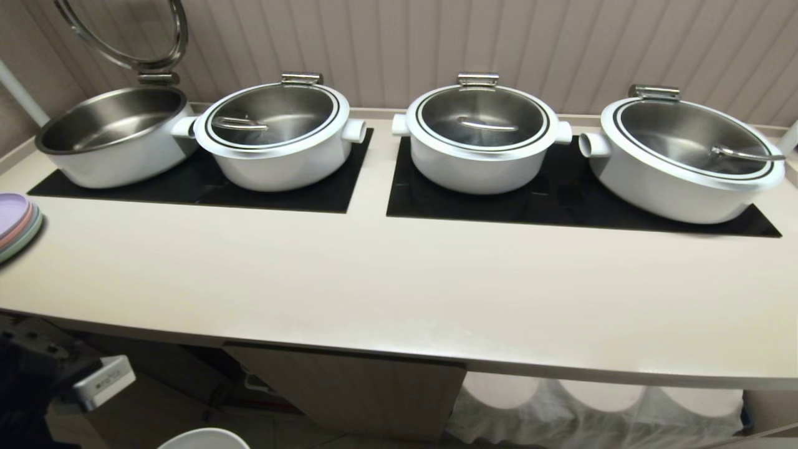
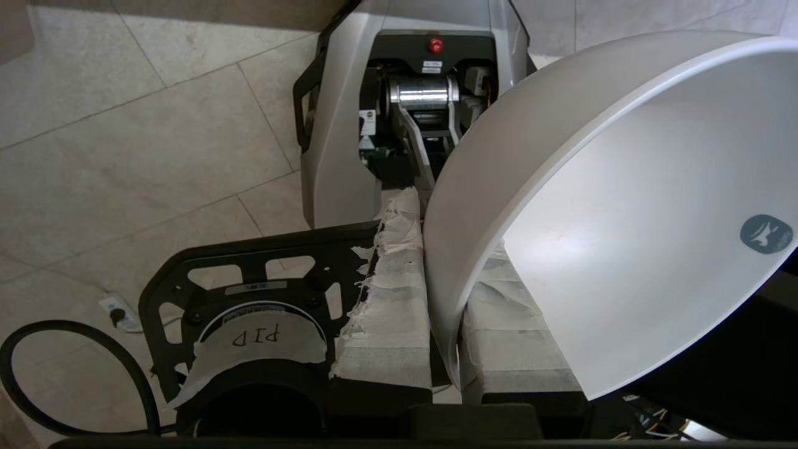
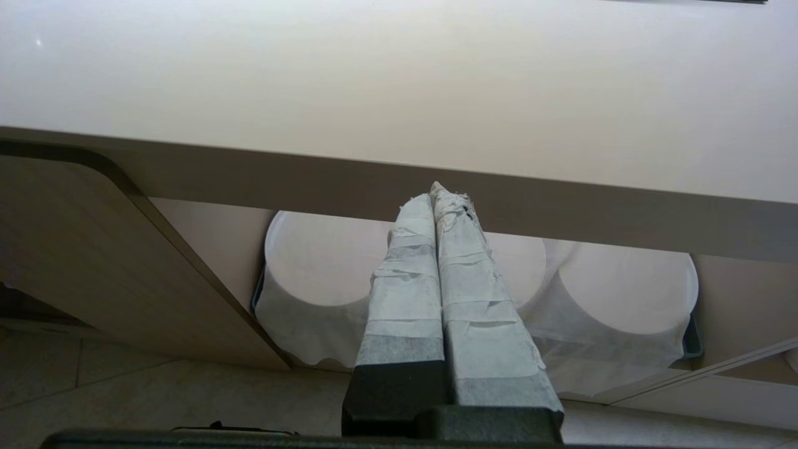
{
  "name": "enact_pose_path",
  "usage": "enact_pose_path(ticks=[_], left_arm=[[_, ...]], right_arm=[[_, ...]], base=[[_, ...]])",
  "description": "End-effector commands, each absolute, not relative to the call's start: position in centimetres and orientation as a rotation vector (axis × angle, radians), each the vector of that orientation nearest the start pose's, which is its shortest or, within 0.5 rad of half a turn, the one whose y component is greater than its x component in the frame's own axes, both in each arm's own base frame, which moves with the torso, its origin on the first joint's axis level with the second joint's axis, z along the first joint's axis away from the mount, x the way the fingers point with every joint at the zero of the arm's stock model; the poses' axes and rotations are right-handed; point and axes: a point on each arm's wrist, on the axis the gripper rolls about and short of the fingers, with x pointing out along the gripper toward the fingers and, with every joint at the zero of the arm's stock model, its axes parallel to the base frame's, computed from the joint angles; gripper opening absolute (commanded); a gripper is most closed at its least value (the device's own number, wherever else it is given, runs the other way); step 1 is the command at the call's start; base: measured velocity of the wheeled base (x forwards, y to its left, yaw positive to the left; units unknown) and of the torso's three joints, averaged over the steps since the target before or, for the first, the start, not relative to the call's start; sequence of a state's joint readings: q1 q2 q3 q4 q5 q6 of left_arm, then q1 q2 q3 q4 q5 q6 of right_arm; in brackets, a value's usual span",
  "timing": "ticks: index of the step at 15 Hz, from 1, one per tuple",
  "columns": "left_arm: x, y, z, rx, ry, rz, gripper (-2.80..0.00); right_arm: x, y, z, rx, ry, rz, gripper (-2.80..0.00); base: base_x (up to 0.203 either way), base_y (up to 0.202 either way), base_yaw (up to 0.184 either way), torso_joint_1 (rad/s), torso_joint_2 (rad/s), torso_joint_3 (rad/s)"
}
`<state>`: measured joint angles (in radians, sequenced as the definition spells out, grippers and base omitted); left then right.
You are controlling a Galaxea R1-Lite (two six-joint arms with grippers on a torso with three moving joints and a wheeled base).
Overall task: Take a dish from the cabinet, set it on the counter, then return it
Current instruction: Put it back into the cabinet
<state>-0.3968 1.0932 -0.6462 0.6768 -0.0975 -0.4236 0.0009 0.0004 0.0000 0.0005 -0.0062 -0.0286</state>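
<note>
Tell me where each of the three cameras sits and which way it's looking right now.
Head view: high, facing down onto the counter and pots; left arm at lower left.
Left wrist view: behind the left gripper, facing the floor and robot base; fingers pinch the dish rim.
Right wrist view: in front of and above counter edge, facing the cabinet; right gripper shut, empty.
Shared: dish rim also shows in the head view.

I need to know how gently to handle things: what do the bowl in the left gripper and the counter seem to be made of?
The dish looks like glazed white ceramic: smooth, opaque, softly glossy, with a printed mark. The left gripper pinches its rim. The counter looks like pale beige solid surface or laminate, satin-smooth with a rounded edge; which one cannot be told.
</note>
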Motion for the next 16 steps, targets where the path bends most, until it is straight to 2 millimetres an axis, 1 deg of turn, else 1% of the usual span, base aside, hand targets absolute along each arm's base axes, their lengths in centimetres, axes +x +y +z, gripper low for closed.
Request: enact_pose_path(ticks=[1, 6, 11, 16], left_arm=[[8.63, -3.86, 16.68, -0.203, 1.188, -0.195, -2.80], [8.18, -3.73, 16.63, -0.201, 1.180, -0.203, -2.80], [7.83, -4.27, 16.56, -0.154, 1.187, -0.261, -2.80], [7.79, -4.31, 16.41, -0.153, 1.195, -0.269, -2.80]], right_arm=[[-2.28, -0.02, 7.54, -0.029, 0.001, -0.005, -2.80], [-2.28, -0.02, 7.54, -0.029, 0.001, -0.005, -2.80], [-2.28, -0.02, 7.55, -0.029, 0.000, -0.005, -2.80], [-2.28, -0.02, 7.55, -0.029, 0.000, -0.005, -2.80]], base=[[0.000, 0.000, 0.000, 0.000, 0.00, 0.000], [0.000, 0.000, 0.000, 0.000, 0.00, 0.000], [0.000, 0.000, 0.000, 0.000, 0.00, 0.000], [0.000, 0.000, 0.000, 0.000, 0.00, 0.000]])
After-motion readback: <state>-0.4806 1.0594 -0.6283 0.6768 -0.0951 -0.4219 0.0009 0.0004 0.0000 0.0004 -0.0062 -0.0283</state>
